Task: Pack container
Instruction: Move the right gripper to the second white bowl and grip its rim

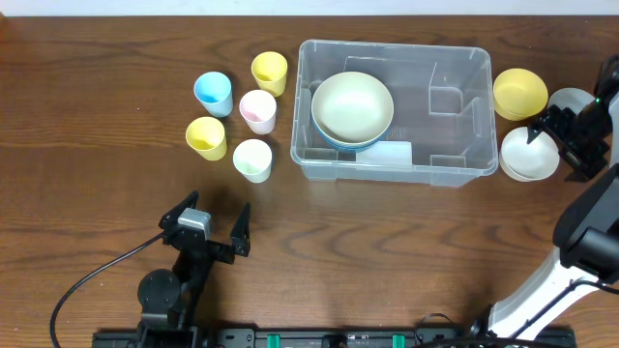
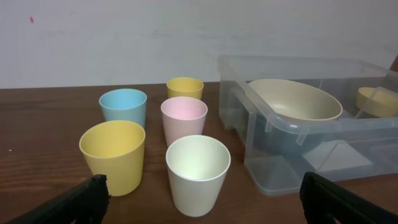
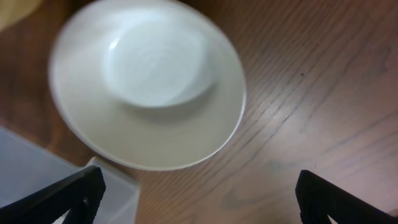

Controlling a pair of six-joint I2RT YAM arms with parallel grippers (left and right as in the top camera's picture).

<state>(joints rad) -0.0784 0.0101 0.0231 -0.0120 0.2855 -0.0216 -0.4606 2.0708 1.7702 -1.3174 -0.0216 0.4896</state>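
Container [image 1: 455,135] sits center-back on the wood surface [image 1: 387,251], upright and lidless. In its left half is a cream bowl [image 1: 352,106] nested on a blue bowl [image 1: 334,143]; the right half is bare. Left of it stands a cluster of cups: blue cup [image 1: 213,92], far yellow cup [image 1: 270,71], pink cup [image 1: 258,110], near yellow cup [image 1: 206,137], pale cup [image 1: 252,159]. Just right of the container are a yellow bowl [image 1: 519,93] and a white bowl [image 1: 527,155]. Left gripper [image 1: 219,207] is released, jaws wide and empty, near the front edge and facing the cups. Right gripper [image 3: 198,194] is released, jaws wide and empty, over the white bowl's right side.
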